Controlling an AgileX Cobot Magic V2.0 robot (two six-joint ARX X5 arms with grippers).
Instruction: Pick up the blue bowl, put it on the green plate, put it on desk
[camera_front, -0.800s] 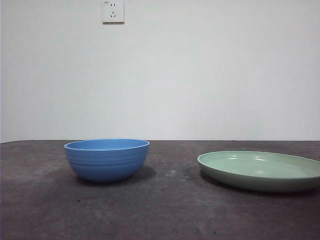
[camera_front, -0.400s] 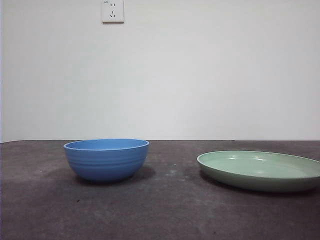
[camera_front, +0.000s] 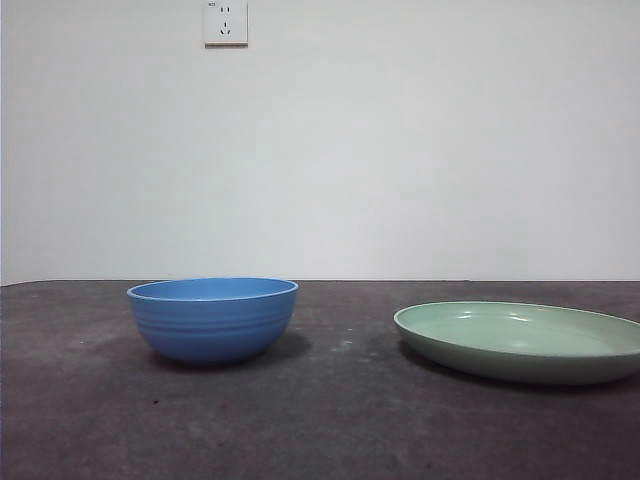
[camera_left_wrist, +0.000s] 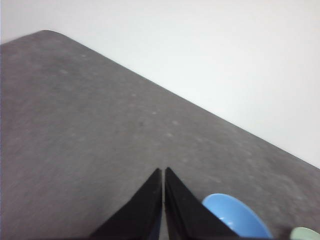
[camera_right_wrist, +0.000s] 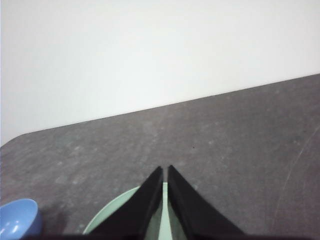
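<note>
The blue bowl (camera_front: 213, 319) is seen upright on the bench (camera_front: 320, 420), well apart from the green plate (camera_front: 520, 342), which lies flat to one side of it; nothing is stacked yet, so the task is judged to be at its start. Neither arm is shown in the front view. In the left wrist view the left claw (camera_left_wrist: 164, 172) is held above the bench with its jaws pressed together and nothing between them, the bowl lying near it. In the right wrist view the right claw (camera_right_wrist: 165, 171) is likewise closed and empty, held up short of the plate. The bowl is judged rigid, light, and probably smooth and somewhat slippery, with faint ridges on its outer wall that may offer slight purchase. Its rim is thought the best place to be taken, one jaw inside and one outside the wall, after the jaws have been parted.
</note>
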